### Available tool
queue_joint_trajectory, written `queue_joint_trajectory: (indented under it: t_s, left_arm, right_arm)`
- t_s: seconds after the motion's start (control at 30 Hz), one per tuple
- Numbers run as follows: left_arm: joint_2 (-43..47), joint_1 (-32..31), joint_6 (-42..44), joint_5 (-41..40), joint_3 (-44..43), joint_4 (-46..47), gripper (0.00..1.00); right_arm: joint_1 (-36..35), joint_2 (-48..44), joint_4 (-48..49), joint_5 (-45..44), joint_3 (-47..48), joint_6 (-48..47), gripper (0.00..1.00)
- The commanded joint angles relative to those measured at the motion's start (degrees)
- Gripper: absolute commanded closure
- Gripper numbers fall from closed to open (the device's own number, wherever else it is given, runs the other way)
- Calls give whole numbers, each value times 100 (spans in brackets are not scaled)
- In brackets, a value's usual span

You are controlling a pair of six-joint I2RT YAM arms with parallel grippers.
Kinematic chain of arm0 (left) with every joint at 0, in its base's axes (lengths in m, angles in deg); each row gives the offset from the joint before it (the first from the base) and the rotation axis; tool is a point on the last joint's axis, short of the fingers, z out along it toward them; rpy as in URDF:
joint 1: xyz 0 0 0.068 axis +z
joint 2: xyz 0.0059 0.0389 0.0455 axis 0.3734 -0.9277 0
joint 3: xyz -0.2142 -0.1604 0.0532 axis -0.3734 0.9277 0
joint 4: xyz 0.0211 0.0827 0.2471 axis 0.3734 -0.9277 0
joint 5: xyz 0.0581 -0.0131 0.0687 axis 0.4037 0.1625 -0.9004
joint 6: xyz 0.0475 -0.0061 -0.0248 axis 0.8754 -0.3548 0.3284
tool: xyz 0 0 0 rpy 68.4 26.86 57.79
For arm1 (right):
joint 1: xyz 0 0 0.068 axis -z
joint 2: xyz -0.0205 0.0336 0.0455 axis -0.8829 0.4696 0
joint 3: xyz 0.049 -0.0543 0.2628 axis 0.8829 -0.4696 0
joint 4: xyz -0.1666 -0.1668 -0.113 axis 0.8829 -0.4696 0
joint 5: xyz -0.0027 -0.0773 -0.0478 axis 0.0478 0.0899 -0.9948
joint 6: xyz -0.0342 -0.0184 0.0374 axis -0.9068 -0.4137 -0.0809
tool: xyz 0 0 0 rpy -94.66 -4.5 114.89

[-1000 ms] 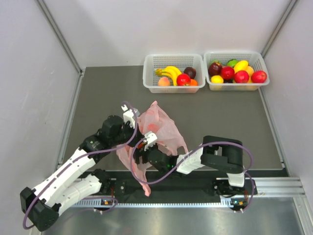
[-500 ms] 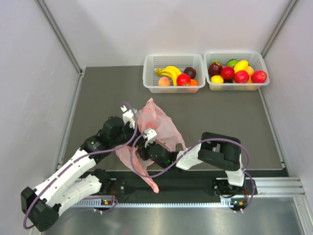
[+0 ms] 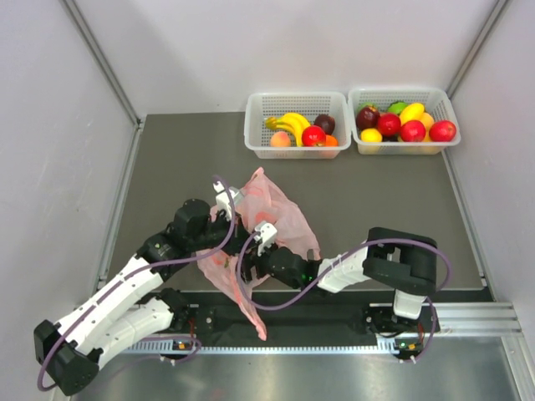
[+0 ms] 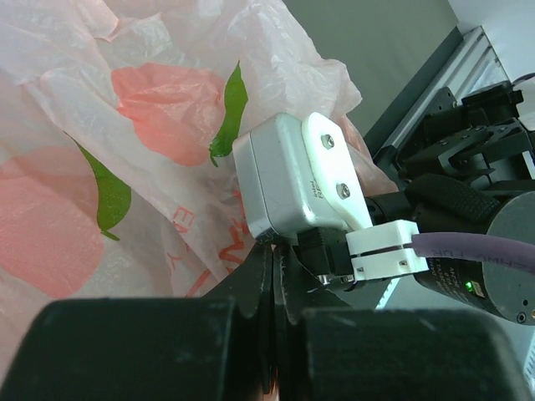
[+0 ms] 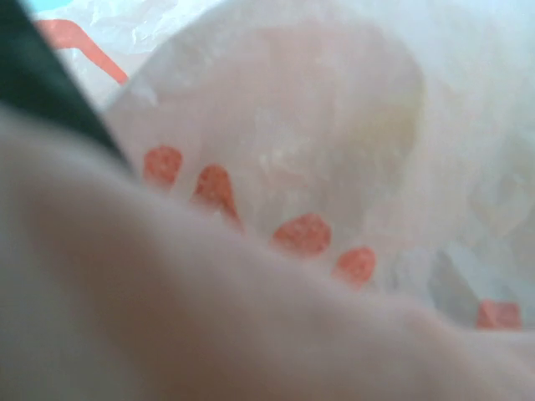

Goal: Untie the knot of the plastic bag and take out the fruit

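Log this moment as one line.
left claw: shut at thin crinkly pink plastic bag | right claw: pressed into bag, state unclear | knot: unseen

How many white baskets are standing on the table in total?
2. Both stand side by side at the far edge of the table: the left basket and the right basket. No third one seems to be hidden.

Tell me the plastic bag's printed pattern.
The plastic bag is pale pink with peach prints, green leaves and orange-red lettering; left wrist view shows it best.
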Motion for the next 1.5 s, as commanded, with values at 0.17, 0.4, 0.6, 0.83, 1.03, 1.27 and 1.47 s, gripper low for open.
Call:
queue_joint_trajectory:
  t_s: [0.17, 0.4, 0.6, 0.83, 1.03, 1.27, 1.47]
  left_arm:
    - [215, -327, -347, 1607, -504, 273, 100]
    - [223, -335, -663, 1861, -584, 589, 100]
    - [293, -327, -945, 1993, -566, 818, 100]
    - [390, -336, -1121, 2108, -540, 1020, 100]
    - [487, -336, -1060, 2029, -548, 898, 100]
    - [400, -327, -840, 1801, -864, 547, 100]
    - [101, -336, -594, 1318, -1207, 125, 100]
  right_arm:
    - [179, 522, -611, -168, 861, 173, 6]
    - [170, 1269, -559, -256, 1618, 463, 0]
    - [179, 1806, -567, -684, 2101, 867, 0]
    - [205, 2176, -1244, -1608, 2463, 1455, 27]
    - [258, 1939, -1542, -2267, 1893, 1913, 51]
    - [276, 1141, -800, -2366, 812, 1669, 49]
    - [328, 138, 100, -1531, -305, 1035, 32]
